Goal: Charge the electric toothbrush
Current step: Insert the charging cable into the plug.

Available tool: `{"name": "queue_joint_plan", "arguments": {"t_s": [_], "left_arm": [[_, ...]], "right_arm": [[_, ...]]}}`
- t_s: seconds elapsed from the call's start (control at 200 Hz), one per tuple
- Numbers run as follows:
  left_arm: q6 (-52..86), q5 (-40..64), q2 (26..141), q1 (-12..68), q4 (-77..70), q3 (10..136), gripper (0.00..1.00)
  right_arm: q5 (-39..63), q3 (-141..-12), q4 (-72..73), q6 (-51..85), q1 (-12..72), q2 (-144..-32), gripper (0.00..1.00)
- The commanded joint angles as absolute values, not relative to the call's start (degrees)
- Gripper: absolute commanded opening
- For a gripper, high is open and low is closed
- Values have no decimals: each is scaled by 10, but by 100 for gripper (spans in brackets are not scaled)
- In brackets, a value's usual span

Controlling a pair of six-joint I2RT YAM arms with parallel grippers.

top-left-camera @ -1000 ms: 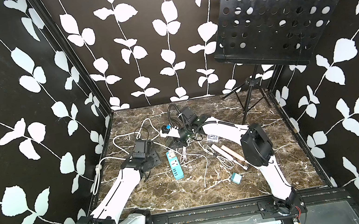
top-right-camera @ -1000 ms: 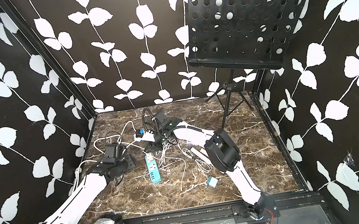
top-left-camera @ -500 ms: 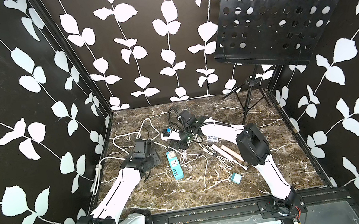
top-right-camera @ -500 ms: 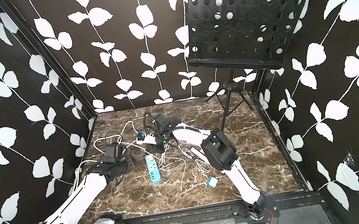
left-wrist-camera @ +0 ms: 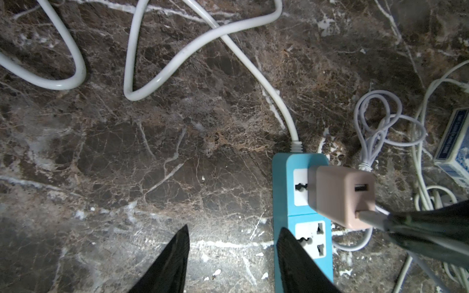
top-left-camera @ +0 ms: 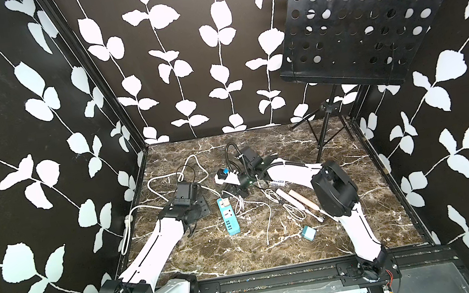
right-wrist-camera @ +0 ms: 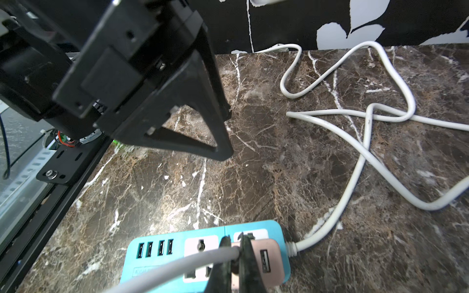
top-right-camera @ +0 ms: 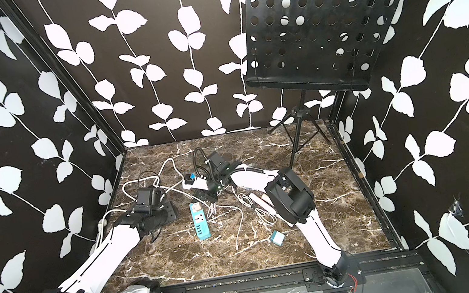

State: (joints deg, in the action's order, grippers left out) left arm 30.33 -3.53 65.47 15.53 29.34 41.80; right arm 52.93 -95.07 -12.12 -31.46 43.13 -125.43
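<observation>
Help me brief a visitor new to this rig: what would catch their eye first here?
The big black perforated music stand at the back right stands out first. Near the middle of the marble table lies a bright blue power strip with a pink adapter plugged in. There the right tool is shut on a grey cable.

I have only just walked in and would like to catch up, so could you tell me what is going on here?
The right hand is shut on the plug end of a grey cable, right at the pink adapter that sits in the blue power strip. Whether the plug is fully seated cannot be told. The left hand hangs open beside the strip, holding nothing.
</observation>
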Motion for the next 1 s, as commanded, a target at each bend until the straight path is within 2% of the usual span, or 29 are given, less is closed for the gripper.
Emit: {"name": "queue_joint_plan", "arguments": {"t_s": [0.0, 0.075, 0.24, 0.43, 0.575, 0.82, 0.99], "left_arm": [[293, -28, 655, 151, 305, 437, 57], [292, -26, 658, 151, 311, 442, 57], [288, -17, 662, 151, 320, 449, 55], [288, -7, 662, 151, 314, 450, 54], [289, 1, 666, 151, 317, 456, 54], [285, 14, 663, 151, 316, 461, 52], [277, 16, 662, 151, 319, 465, 51]], "right_arm": [[511, -923, -119, -293, 425, -1251, 0], [512, -929, -151, -302, 426, -1250, 0], [508, -859, -77, -255, 439, -1236, 0], [503, -838, -37, -225, 450, -1259, 0], [489, -838, -91, -252, 450, -1270, 0], [470, -784, -91, -248, 439, -1270, 0], [466, -794, -109, -245, 435, -1299, 0]]}}
